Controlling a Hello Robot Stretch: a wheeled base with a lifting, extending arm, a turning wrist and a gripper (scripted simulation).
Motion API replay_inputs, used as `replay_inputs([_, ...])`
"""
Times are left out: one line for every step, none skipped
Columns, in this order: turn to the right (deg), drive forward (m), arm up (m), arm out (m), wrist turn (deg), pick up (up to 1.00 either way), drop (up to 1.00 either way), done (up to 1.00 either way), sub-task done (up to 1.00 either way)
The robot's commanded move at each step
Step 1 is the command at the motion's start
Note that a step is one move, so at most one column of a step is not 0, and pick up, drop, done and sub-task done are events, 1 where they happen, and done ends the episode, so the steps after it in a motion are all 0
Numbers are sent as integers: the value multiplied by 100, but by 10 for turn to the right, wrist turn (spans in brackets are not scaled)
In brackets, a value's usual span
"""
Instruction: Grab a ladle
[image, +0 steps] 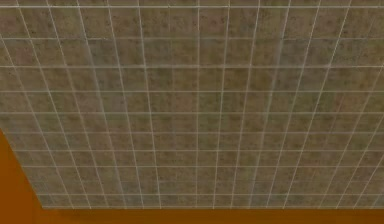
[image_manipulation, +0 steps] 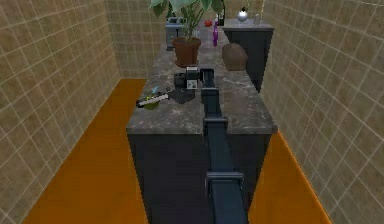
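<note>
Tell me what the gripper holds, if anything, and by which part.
It cannot be told: the gripper shows against the counter, and a pale thing lies on the counter beside it.

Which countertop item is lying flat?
The slim utensil by the countertop's edge, arm side view's left; the potted plant, purple bottle and brown lump stand.

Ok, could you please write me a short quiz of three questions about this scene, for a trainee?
1. True or false: the arm reaches out over the counter.
2. The floor is: A) orange, B) grey, C) white.
3. Fill in: in the arm side view, the long utensil lies on the counter to the ___ of the arm.
Key: 1 true; 2 A; 3 left.
</note>
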Motion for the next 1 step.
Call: replay_inputs([0, 0, 10, 0, 0, 0, 0, 0, 0])
